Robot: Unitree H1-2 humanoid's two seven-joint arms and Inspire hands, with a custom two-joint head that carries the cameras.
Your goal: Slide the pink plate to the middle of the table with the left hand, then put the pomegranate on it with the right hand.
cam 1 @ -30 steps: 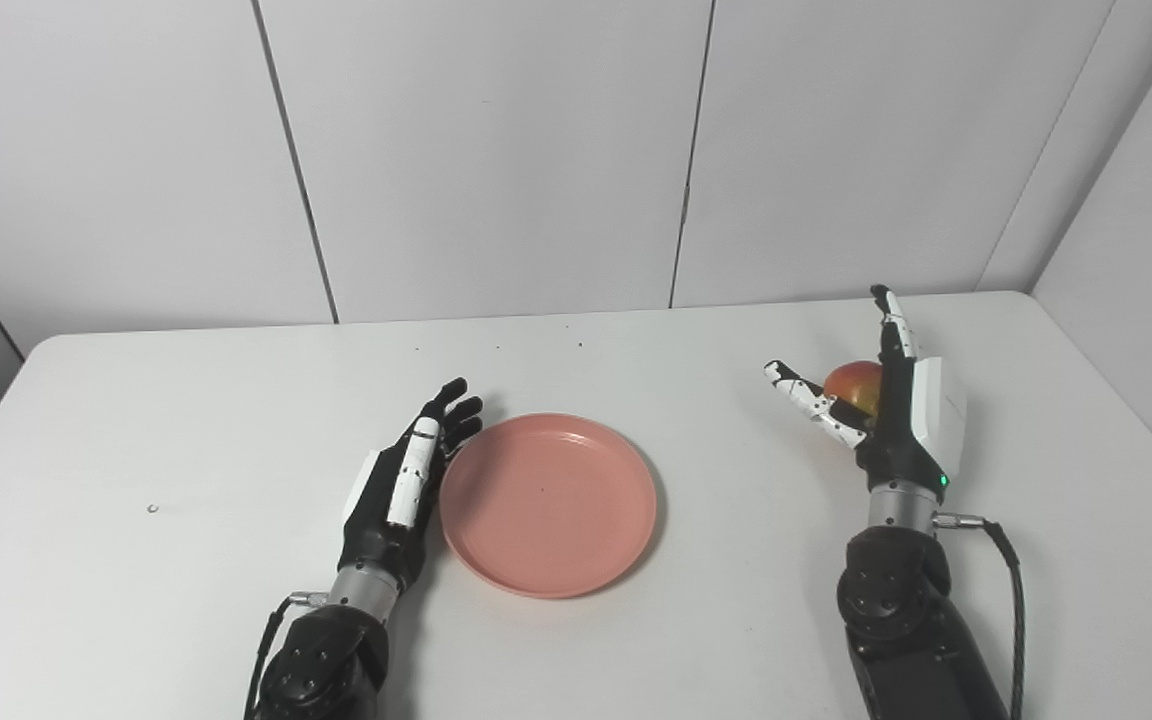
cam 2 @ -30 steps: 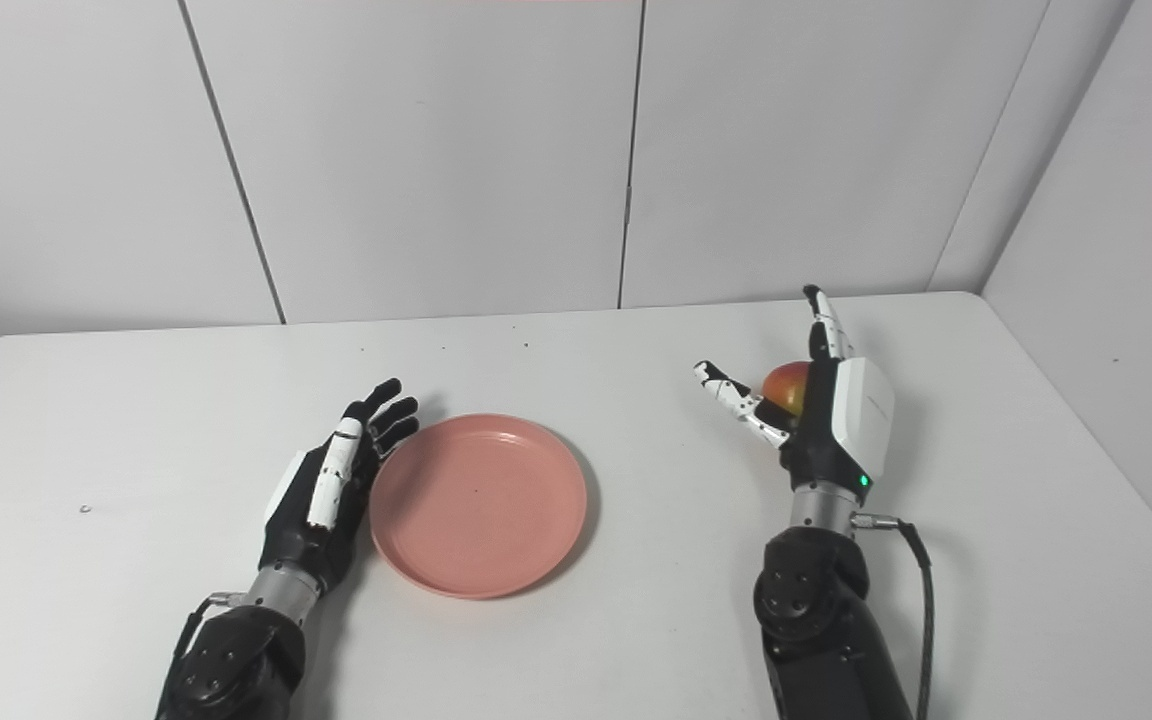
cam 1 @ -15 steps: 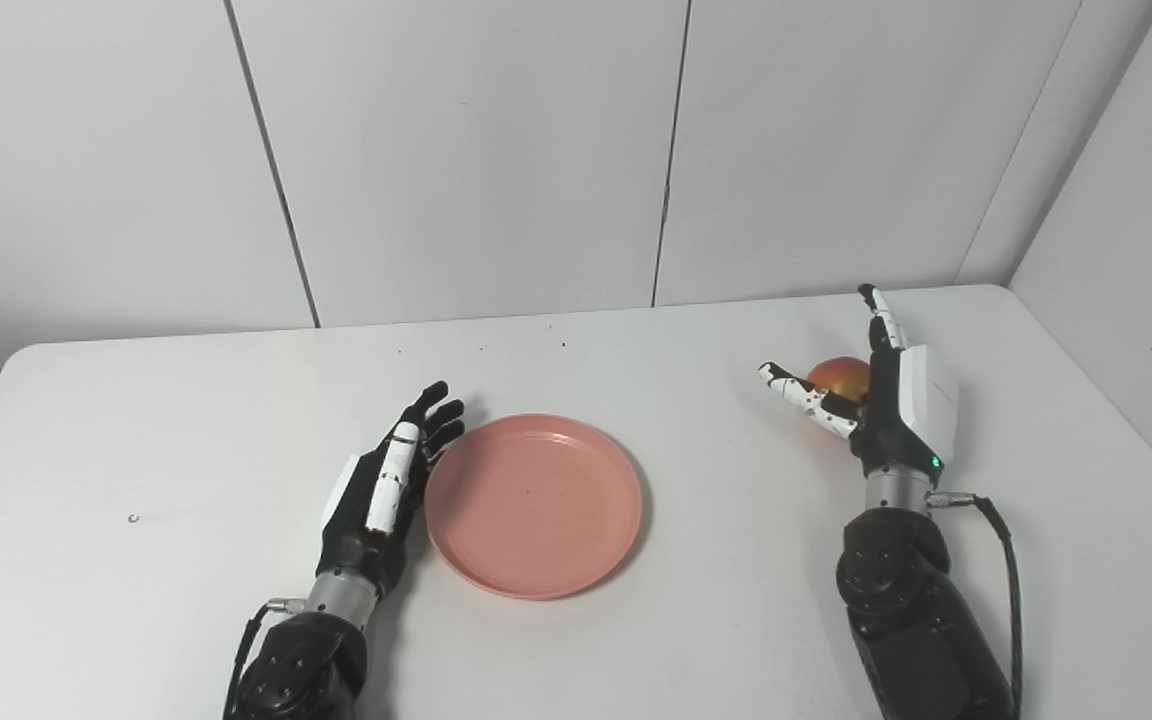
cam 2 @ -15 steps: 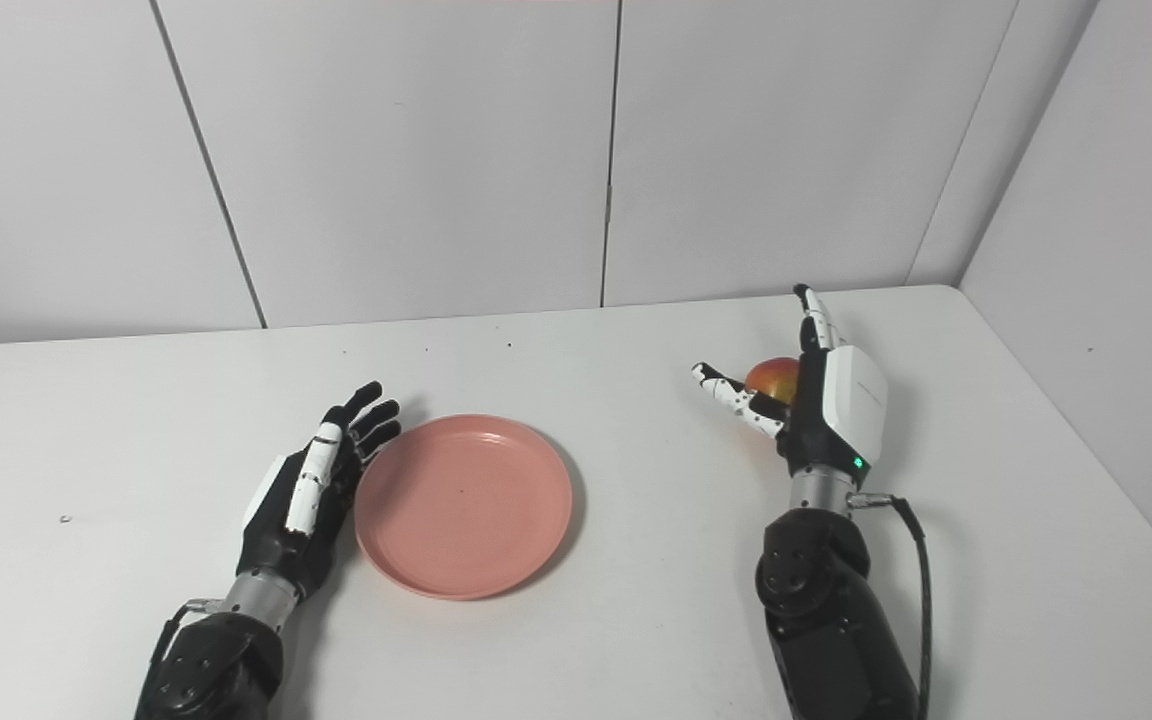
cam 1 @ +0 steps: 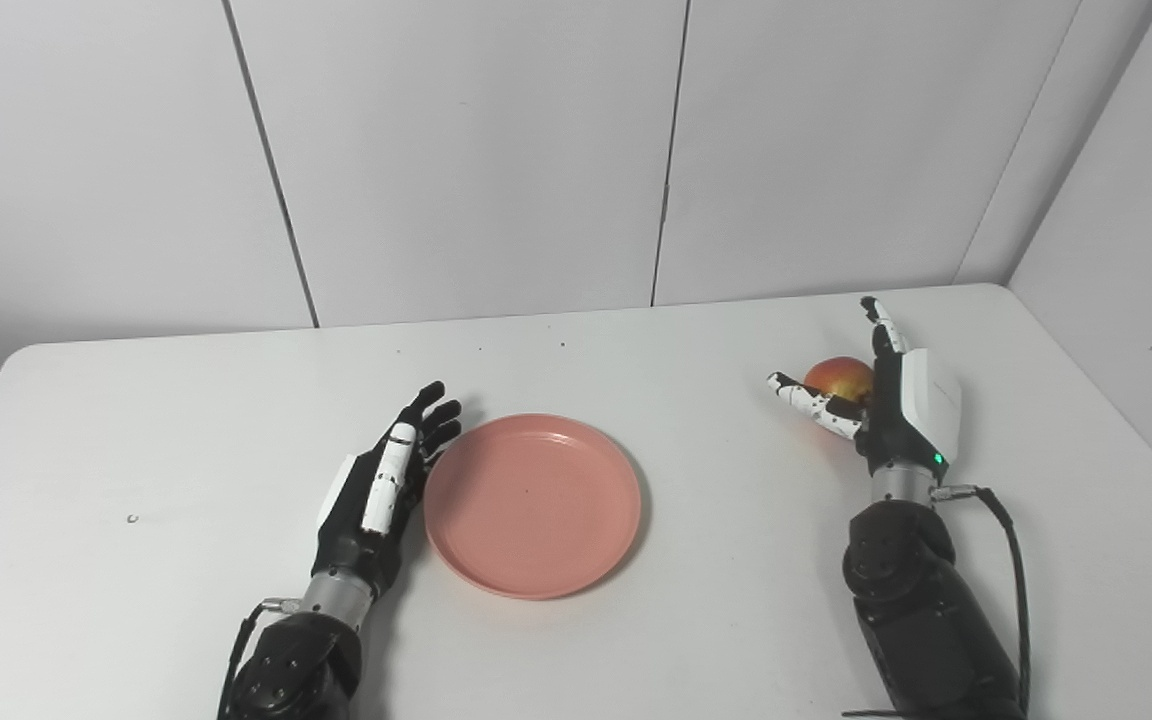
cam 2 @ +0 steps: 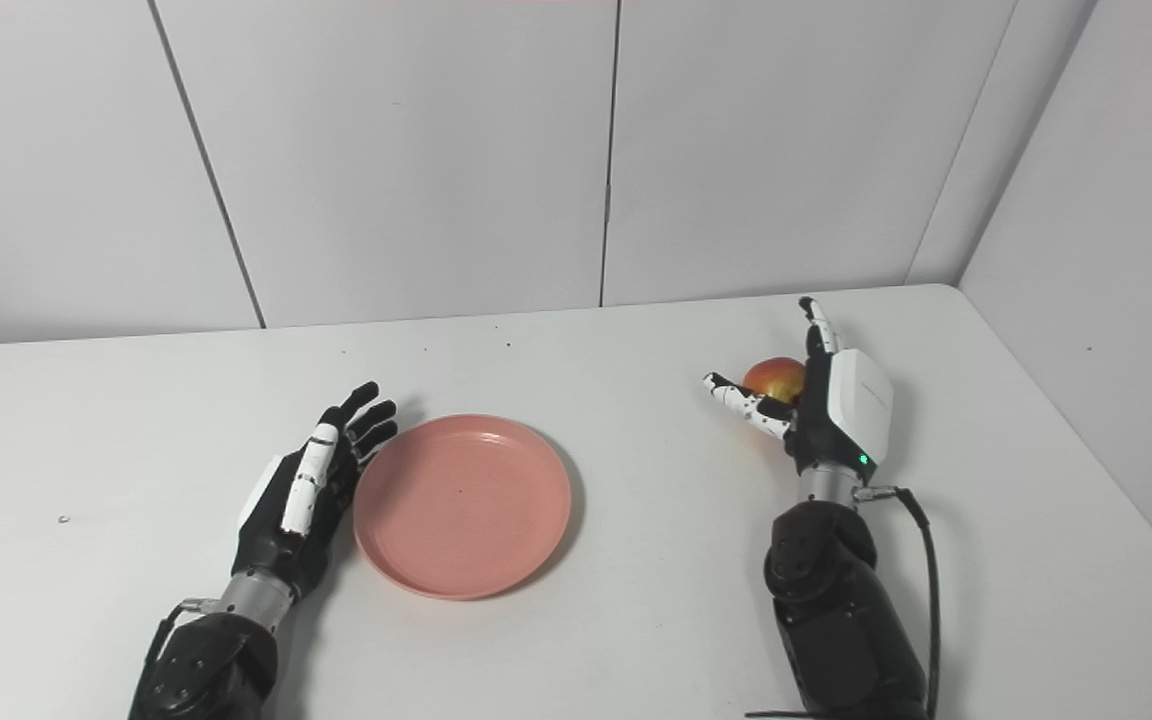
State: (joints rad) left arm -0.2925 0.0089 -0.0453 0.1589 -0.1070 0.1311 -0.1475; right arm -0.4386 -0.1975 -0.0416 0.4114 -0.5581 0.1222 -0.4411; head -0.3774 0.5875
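The pink plate [cam 1: 532, 505] lies flat a little left of the frame's centre, roughly mid-table, so the sliding looks about done to me. The left hand [cam 1: 379, 493] stands on edge just beside the plate's left rim, fingers straight and together, holding nothing; whether it actually touches the rim I cannot tell.

Over at the right of the frame, the right hand [cam 2: 829, 405] stands upright on the white table [cam 1: 136, 420] with its palm turned toward the pomegranate [cam 2: 774, 377]. The fruit sits in the crook between the outstretched thumb [cam 1: 812, 405] and the raised fingers. That hand is wide open and has not closed, so nothing is gripped yet.

The step now is the grasp, as I read it. A round, smooth fruit will roll away if it is nudged from one side only, so the fingers should curl over its far side while the thumb comes in under its near side, both meeting it together. Once it is cupped firmly against the palm, lift clear of the table before travelling left, and lower it past the plate's raised rim rather than dropping it.
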